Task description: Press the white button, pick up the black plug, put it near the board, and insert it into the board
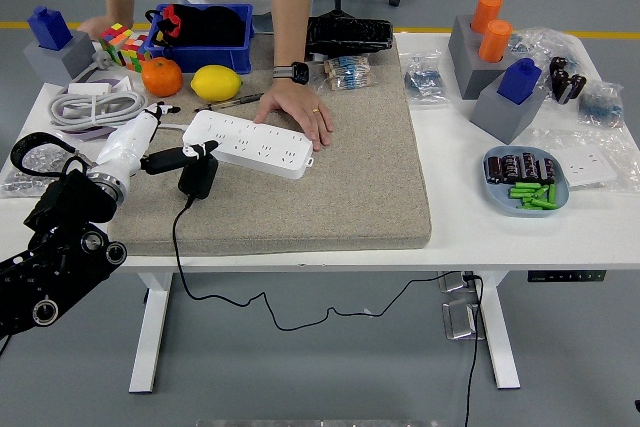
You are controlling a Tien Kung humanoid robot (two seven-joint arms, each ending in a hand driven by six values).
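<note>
A white power strip (250, 143) lies on the grey mat (330, 177), slanting down to the right. A person's hand (298, 110) rests on its far right end. My left hand (185, 155) reaches in from the lower left, and its fingers are open beside the black plug (199, 175). The plug sits at the strip's near left end, just below its edge, and its black cable (178, 247) hangs off the table's front. I cannot make out the white button on the strip. The right arm is out of view.
Behind the strip lie an orange (161, 76), a lemon (216, 82), a pen (232, 102), a blue bin (200, 35) and a coiled white cable (95, 107). A blue dish (527, 180) of small parts and grey blocks (505, 107) stand at the right.
</note>
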